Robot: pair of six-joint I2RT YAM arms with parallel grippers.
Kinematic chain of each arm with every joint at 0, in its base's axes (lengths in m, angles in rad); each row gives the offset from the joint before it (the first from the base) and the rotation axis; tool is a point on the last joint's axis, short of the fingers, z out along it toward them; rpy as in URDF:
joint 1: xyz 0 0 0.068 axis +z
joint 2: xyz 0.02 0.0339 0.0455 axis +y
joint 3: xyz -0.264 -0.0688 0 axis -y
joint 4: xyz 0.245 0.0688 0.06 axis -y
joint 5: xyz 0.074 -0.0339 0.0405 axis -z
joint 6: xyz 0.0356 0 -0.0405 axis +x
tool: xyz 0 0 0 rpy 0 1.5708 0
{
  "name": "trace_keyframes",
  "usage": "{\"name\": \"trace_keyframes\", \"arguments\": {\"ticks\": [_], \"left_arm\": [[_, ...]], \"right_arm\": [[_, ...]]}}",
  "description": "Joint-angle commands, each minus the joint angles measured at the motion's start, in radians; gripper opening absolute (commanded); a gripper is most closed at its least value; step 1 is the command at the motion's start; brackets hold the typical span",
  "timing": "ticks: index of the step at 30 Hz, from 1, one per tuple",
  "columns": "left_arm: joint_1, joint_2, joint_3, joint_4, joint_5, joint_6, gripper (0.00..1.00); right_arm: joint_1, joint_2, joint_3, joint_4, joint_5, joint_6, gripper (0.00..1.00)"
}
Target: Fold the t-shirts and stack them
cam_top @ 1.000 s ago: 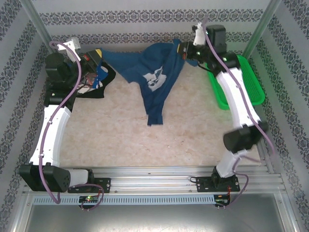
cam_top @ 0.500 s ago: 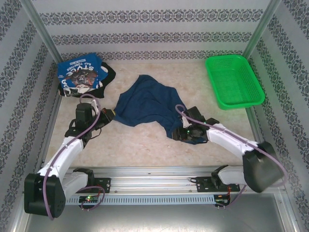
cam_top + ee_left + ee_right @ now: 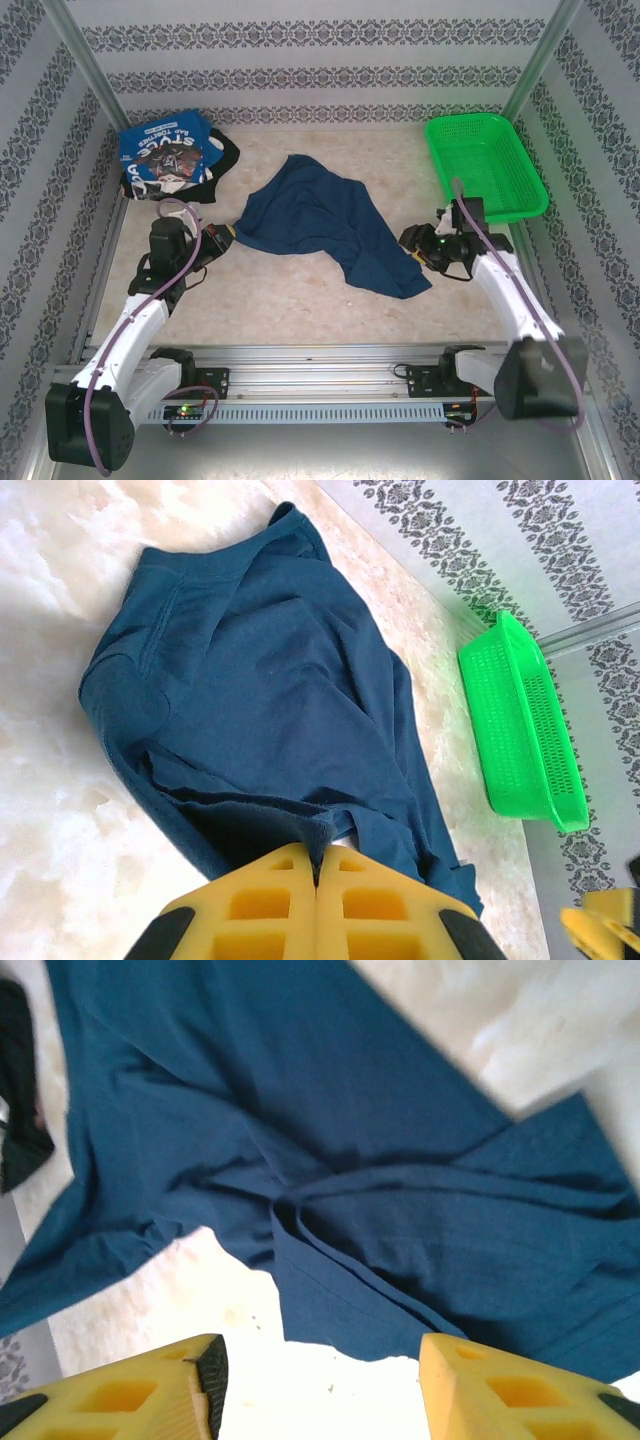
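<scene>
The navy t-shirt (image 3: 320,222) lies crumpled in the middle of the frame. It is soft, light and floppy, so it will sag and bunch up. The corners or the hem are the best spots to grab. The left gripper (image 3: 316,858) has its fingers pressed together and seems to pinch the shirt's left edge. The right gripper (image 3: 320,1380) hangs over the lower right hem, fingers spread, holding nothing.

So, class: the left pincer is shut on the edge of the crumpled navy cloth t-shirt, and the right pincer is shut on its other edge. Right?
Not quite. The right pincer is open, gripping nothing, as the right wrist view shows; the left pincer is indeed shut on the edge of the crumpled navy cloth t-shirt.
</scene>
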Motion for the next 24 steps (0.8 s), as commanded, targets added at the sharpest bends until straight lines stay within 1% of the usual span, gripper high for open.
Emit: {"name": "trace_keyframes", "arguments": {"ticks": [1,3,5,8,12,14,17,20,24], "left_arm": [[-0.008,-0.022,-0.005,-0.007,0.014,0.007,0.0],[-0.01,-0.023,0.003,-0.017,0.019,0.01,0.0],[-0.013,-0.027,0.01,-0.023,0.019,0.015,0.0],[-0.016,-0.031,0.01,-0.024,0.017,0.024,0.0],[-0.018,-0.031,-0.011,-0.005,0.017,0.022,0.0],[-0.018,-0.03,-0.024,0.012,0.017,0.016,0.0],[-0.019,-0.026,-0.028,0.018,0.018,0.019,0.0],[-0.02,-0.025,-0.027,0.016,0.022,0.025,0.0],[-0.02,-0.031,-0.024,0.0,0.023,0.041,0.0]], "right_arm": [[0.026,0.121,0.044,0.018,-0.119,-0.043,0.53],[0.03,0.186,0.079,0.011,-0.163,0.009,0.52],[0.044,0.196,0.075,0.06,-0.187,0.111,0.53],[0.064,0.2,0.046,0.148,-0.23,0.319,0.55],[0.158,0.232,0.025,0.271,-0.236,0.522,0.57],[0.183,0.271,0.025,0.304,-0.227,0.566,0.57],[0.182,0.316,0.021,0.347,-0.187,0.604,0.57],[0.185,0.364,0.038,0.376,-0.187,0.627,0.56],[0.2,0.416,0.075,0.353,-0.192,0.628,0.56]]}}
